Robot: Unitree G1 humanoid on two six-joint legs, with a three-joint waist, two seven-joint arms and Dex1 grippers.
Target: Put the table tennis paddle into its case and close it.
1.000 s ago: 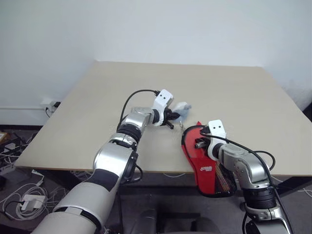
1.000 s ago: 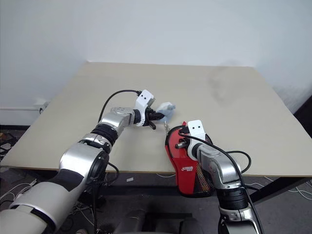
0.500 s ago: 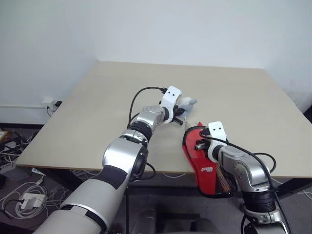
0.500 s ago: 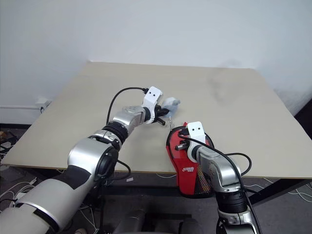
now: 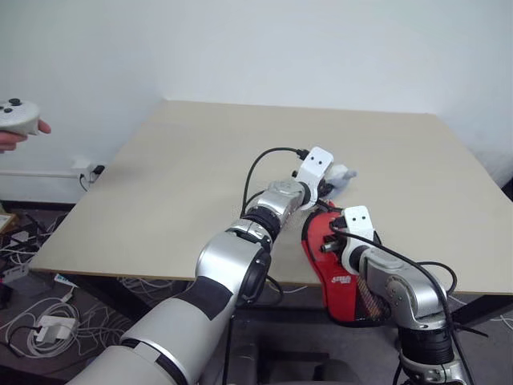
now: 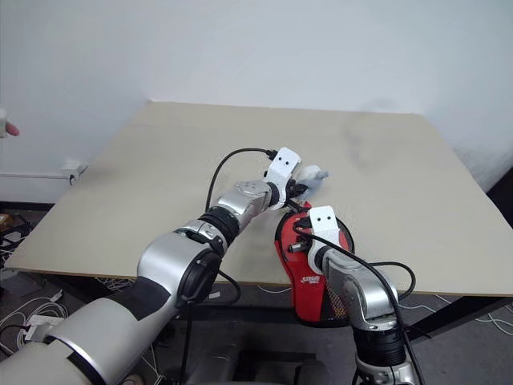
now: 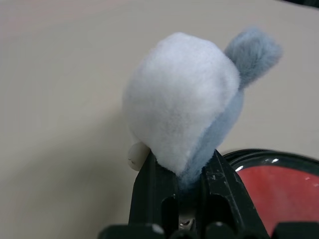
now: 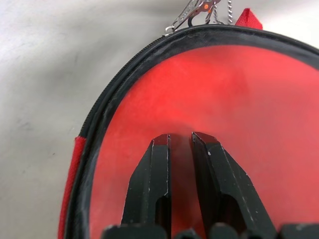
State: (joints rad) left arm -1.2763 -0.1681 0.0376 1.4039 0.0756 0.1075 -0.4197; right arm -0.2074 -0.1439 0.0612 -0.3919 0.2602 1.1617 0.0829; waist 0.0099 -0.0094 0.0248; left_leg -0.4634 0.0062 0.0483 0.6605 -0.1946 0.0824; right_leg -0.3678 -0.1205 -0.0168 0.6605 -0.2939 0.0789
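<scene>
A fluffy white-and-grey plush toy (image 7: 189,114) hangs above the beige rectangular desk (image 5: 200,168), while a person's hand (image 5: 10,139) holds a white game-style controller (image 5: 18,116) beyond the desk's left edge.

Case (image 5: 330,257) at table's (image 5: 192,168) near edge

I judge this a robotics lab or test room; I see a bare beige table (image 5: 200,168) against a plain white wall (image 5: 256,48); loose cables and power adapters (image 5: 40,329) on the floor; a person's hand holding a controller (image 5: 18,116).
</scene>
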